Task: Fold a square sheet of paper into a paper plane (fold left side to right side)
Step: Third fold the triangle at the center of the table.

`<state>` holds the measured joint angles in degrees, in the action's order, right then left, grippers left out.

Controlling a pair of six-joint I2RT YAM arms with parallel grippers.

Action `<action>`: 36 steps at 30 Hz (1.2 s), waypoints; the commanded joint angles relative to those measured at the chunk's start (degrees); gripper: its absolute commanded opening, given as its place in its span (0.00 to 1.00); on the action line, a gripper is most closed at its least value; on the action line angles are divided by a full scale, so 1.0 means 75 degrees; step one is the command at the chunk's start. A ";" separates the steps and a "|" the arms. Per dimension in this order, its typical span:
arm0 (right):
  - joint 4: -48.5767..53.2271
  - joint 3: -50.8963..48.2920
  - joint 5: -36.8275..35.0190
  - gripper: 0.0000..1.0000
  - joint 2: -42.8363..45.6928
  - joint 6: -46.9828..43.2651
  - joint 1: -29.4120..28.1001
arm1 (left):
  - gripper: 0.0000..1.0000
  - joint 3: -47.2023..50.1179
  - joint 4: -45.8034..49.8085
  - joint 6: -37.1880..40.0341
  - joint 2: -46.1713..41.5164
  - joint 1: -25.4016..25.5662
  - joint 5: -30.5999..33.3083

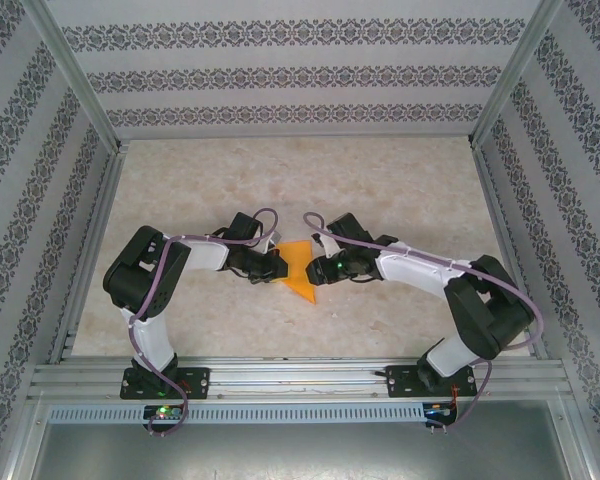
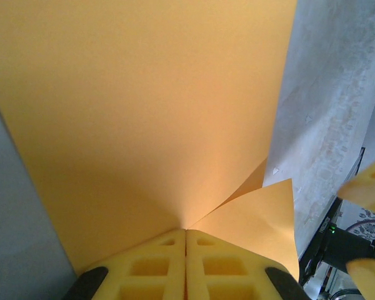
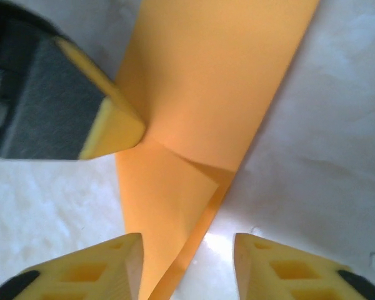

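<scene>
1 orange paper wedge (image 1: 302,272), tip nearward

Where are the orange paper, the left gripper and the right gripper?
orange paper (image 1: 302,272): top view, its middle.
left gripper (image 2: 185,234): left wrist view, between its shut fingertips.
right gripper (image 3: 187,247): right wrist view, between its open fingertips.

Soft, even light fills the overhead view, and shadows on the pale table (image 1: 380,200) are faint. From the left wrist, the orange paper (image 2: 144,106) glows warm near the bottom centre and dims toward its left edge; the background at right is washed out and blurred. From the right wrist, white glare sits on the table beside the paper's lower edge, and a fold casts a thin shadow.
</scene>
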<state>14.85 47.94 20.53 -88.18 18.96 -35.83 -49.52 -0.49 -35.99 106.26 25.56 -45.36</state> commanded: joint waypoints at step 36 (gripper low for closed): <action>-0.0347 -0.0580 0.1329 0.07 -0.0991 0.1114 -0.0369 | 0.09 0.0005 0.0759 0.0410 0.0444 0.0084 0.0827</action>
<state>11.35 44.07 31.99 -94.70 27.29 -37.78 -50.19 0.82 -34.94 106.41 25.56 -45.21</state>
